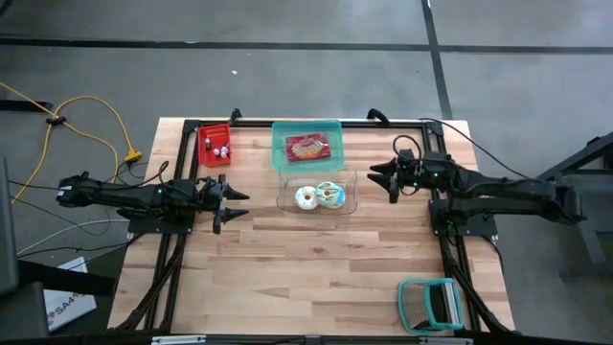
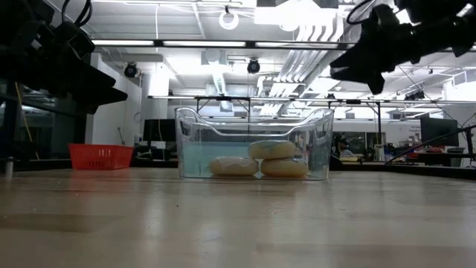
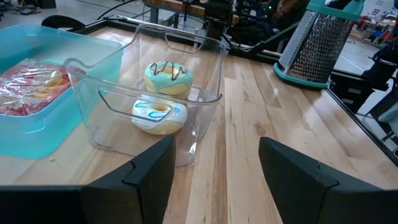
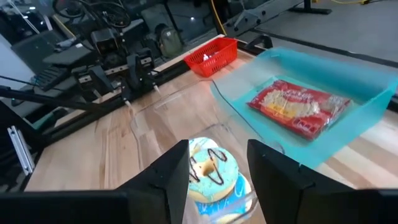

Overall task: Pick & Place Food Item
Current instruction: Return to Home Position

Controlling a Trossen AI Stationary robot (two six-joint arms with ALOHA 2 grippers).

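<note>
A clear plastic container (image 1: pixel 316 192) stands on the table's middle, toward the far edge. It holds a teal-iced donut with dark drizzle (image 3: pixel 168 76) and a white-iced donut (image 3: pixel 159 115), the teal one resting on a third donut. Just behind it a teal bin (image 1: pixel 306 144) holds a wrapped red food packet (image 1: pixel 308 148). My left gripper (image 1: pixel 235 203) stands open to the left of the container, above the table, with nothing between its fingers (image 3: pixel 149 177). To the container's right, my right gripper (image 1: pixel 380 178) hovers open and higher, pointing at the donuts (image 4: pixel 208 174).
A small red basket (image 1: pixel 215 146) sits at the far left beside the teal bin. A teal-framed metal grater (image 1: pixel 431 305) lies near the front right corner. Bare wood stretches in front of the container (image 1: pixel 316 268). Black frame rails run along both sides.
</note>
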